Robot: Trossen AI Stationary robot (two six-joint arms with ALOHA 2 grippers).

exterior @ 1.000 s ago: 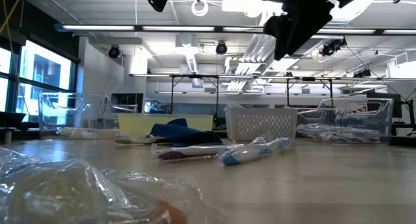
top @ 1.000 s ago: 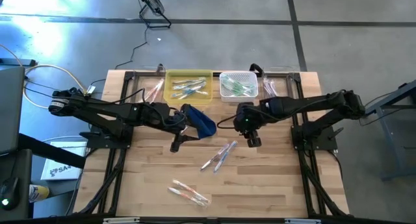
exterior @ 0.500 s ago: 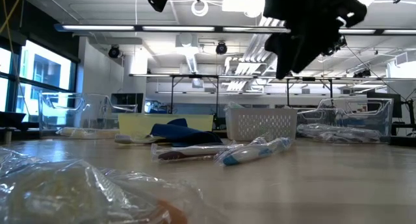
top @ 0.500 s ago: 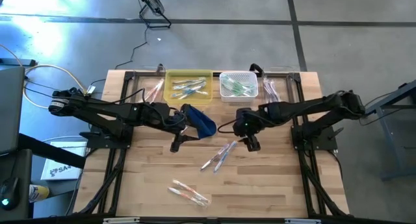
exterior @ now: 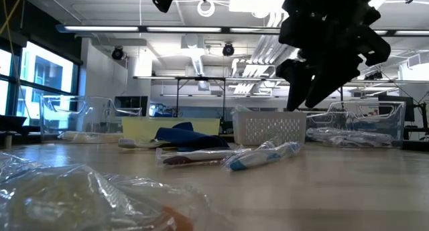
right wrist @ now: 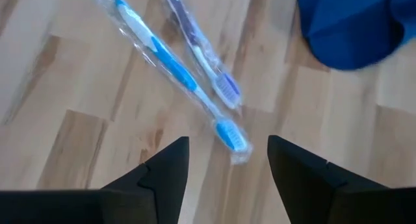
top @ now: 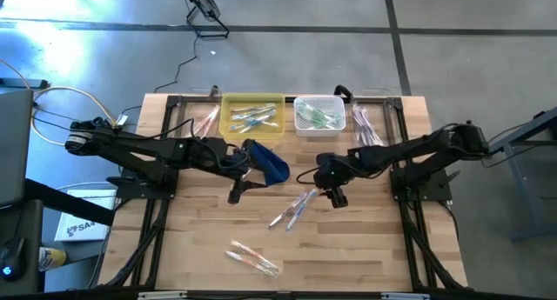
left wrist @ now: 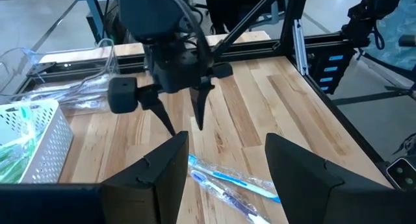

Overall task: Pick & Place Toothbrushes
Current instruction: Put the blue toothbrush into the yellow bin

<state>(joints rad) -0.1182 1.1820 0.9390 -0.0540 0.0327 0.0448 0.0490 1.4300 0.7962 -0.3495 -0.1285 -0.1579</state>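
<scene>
Right gripper (top: 333, 196) lower, seemingly over toothbrushes (top: 293, 208)

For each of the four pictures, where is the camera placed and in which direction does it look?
High: overhead, straight down; table, both arms.
Low: table height, level across; right gripper hangs above wrapped toothbrushes.
Left wrist: on left arm, past own fingers toward the right gripper.
Right wrist: on right arm, down past own fingers.
Shared: both wrist views show the blue toothbrush.

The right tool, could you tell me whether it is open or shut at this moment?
Open. The right tool hangs with its fingers spread and nothing between them, above the wrapped toothbrushes lying on the table.
</scene>
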